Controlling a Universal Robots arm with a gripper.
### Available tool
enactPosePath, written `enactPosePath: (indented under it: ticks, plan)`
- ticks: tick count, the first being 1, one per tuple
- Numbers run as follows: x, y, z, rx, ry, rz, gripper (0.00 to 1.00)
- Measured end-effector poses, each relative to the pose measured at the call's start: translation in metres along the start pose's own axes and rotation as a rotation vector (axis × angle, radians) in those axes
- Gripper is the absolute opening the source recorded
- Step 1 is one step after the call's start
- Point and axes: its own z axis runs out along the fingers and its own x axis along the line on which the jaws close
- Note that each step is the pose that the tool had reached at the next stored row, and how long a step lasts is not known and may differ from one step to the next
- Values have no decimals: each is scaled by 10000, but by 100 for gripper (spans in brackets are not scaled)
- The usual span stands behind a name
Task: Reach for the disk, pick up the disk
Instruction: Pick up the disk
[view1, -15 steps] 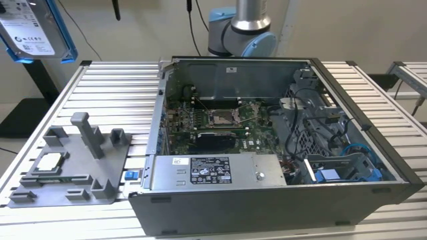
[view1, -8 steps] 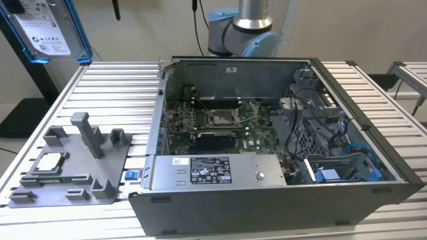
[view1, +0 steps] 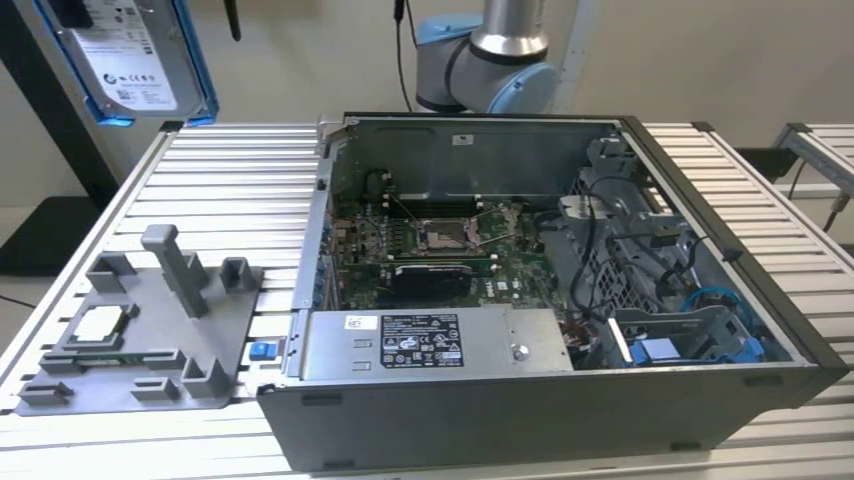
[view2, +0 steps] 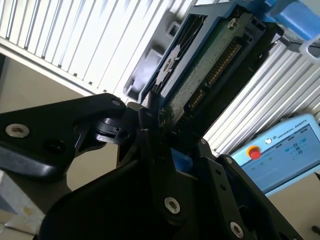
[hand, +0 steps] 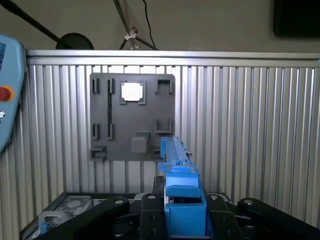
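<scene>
Aloft, the pincer (hand: 183, 204) grips the disk (view1: 134, 60) (blue-railed).

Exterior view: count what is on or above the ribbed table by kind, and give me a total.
Rectangular silver metal hard drive in blue plastic rails, held up in the air: 1
Open grey metal computer case: 1
Grey plastic fixture plate: 1
Small square white-topped chip, on that plate: 1
Thin green memory module, in that plate's holders: 1
Total: 5
</scene>
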Motion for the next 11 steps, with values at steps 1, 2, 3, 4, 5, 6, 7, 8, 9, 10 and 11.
enactPosePath:
  ticks: [1, 2, 3, 4, 5, 6, 7, 8, 9, 10, 11]
  plan:
    - [-1, -41, 0, -4, 0, 0, 0]
    - [-1, -80, 1, -6, 0, -1, 0]
    - [-2, -118, 1, -10, 0, 0, 0]
    - [-2, -158, 2, -12, 1, 0, 0]
    - [-3, -197, 2, -16, 1, 1, 0]
    - [-4, -242, 3, -18, 0, 1, 0]
    - [-4, -282, 4, -22, 1, 1, 0]
    - [-5, -323, 4, -25, 0, 1, 0]
    - [-5, -365, 5, -29, 1, 0, 0]
    - [-6, -409, 5, -32, 0, 1, 0]
    - [-7, -452, 6, -36, 1, 2, 0]
